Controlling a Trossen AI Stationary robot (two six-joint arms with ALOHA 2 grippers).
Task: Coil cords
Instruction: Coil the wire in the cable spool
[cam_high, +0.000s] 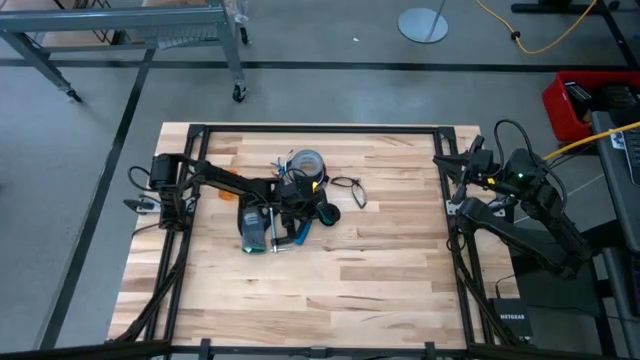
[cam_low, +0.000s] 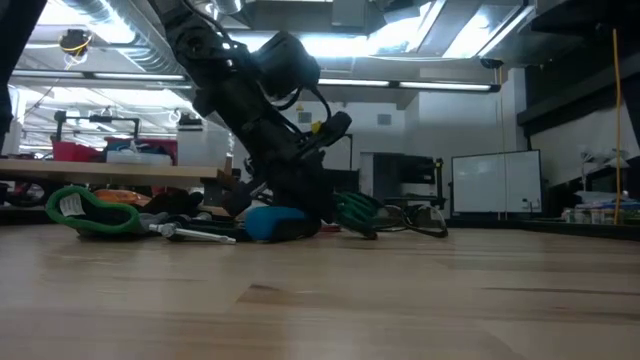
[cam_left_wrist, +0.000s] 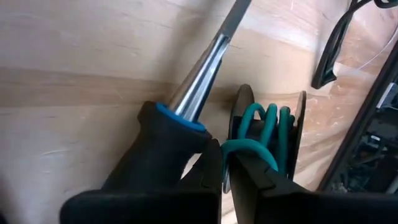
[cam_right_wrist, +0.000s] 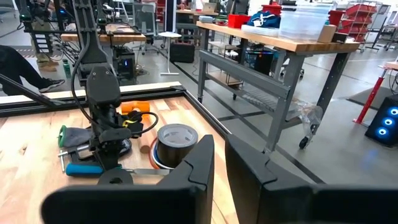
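Note:
A teal-green cord (cam_left_wrist: 268, 127) is wound between two dark discs of a small spool (cam_high: 328, 213); it also shows in the low view (cam_low: 356, 211), low on the table. My left gripper (cam_left_wrist: 225, 171) (cam_high: 306, 211) is down at it, shut on a loop of it. A pair of black-framed glasses (cam_high: 348, 190) (cam_left_wrist: 333, 46) lies loose on the wood just beyond. A screwdriver (cam_left_wrist: 186, 99) with a black and blue handle lies against my left finger. My right gripper (cam_right_wrist: 219, 165) (cam_high: 447, 165) waits slightly open and empty at the table's right edge. My left gripper pinches a loop of the teal-green cord (cam_left_wrist: 244, 148) between its two fingertips, right where the cord leaves the spool. The fingers slant down from the table's left side. The rest of the cord stays wound on the spool, low by the table.
A grey-blue tape roll (cam_high: 307, 162) stands just behind the left gripper. A green and grey object (cam_high: 254, 230), a blue-handled tool (cam_high: 298, 236) and an orange object (cam_high: 226, 195) lie near it. The near half of the table (cam_high: 340, 290) is bare wood.

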